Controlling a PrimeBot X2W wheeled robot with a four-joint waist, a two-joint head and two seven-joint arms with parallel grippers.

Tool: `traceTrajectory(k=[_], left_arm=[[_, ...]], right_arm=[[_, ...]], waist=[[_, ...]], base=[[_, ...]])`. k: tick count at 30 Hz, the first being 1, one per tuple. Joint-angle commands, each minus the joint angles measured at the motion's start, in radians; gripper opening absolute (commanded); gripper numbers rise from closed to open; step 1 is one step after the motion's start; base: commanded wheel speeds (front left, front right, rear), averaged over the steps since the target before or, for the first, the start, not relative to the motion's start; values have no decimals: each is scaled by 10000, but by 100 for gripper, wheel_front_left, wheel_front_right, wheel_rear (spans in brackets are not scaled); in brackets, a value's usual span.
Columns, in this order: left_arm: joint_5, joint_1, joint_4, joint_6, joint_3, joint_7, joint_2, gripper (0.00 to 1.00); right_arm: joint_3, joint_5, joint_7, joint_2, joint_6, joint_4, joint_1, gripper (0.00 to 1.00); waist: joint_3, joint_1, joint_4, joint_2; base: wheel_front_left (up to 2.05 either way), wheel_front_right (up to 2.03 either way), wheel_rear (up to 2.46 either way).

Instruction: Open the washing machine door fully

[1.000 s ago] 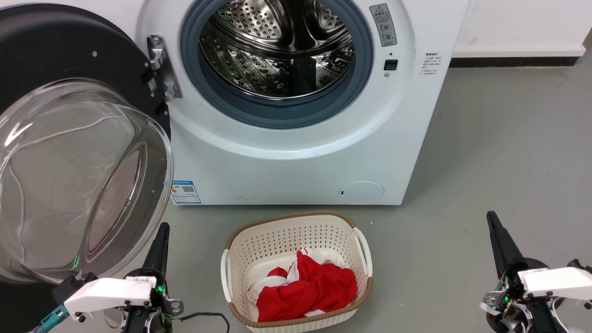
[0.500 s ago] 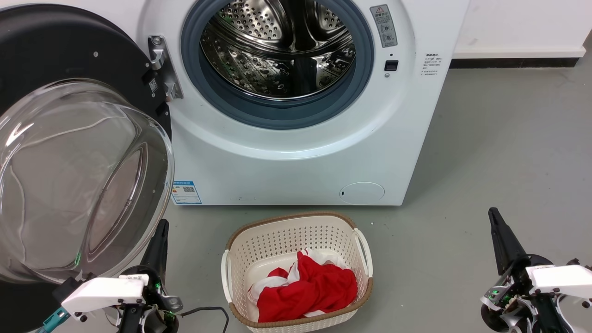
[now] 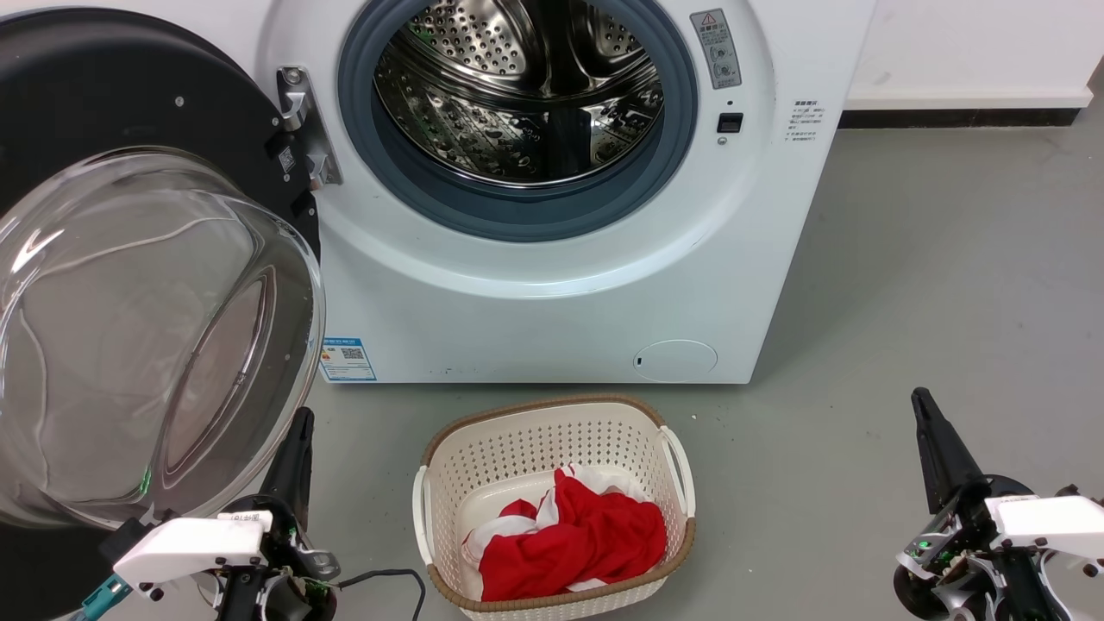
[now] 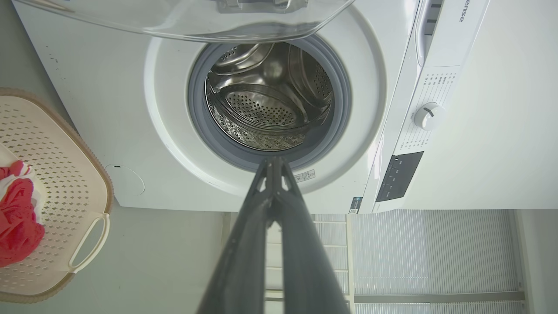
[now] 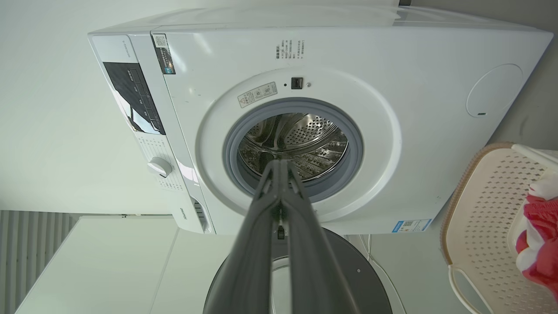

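Well, the washing machine [image 3: 552, 293] stands before us with its steel drum bare. The washing machine door [image 3: 129, 345] hangs swung out on our left side, well clear of the opening, with its glass bowl bulging toward us. We judge the opening step as good as done: the door looks at or near the end of its swing, though we cannot tell whether any travel is left. A laundry basket [image 3: 517, 444] with red cloth [image 3: 578, 535] sits on the floor just before the machine. Our left gripper [image 3: 302, 423] hangs low, just beside the door's lower edge, fingers pressed together and holding nothing. Our right gripper [image 3: 921, 401] sits well apart from the door, likewise closed and empty. Next, if the metal hinge [image 3: 302, 129] allows more, we would nudge the rim outward with the left fingers, gently, since the glass is near
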Motion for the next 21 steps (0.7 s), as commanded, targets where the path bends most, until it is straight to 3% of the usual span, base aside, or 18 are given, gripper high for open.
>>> traceTrajectory(k=[1,21], left_arm=[[-9,-69,9,-43,33,29,-16,0],[-10,-68,7,-43,31,27,-15,0]], right_arm=[[-19,-4,39,35,0,18,-122,0],[-90,-76,88,74,0,22,-129,0]], waist=[[0,-1,0,0],[0,-1,0,0]], base=[[0,0,0],[0,0,0]])
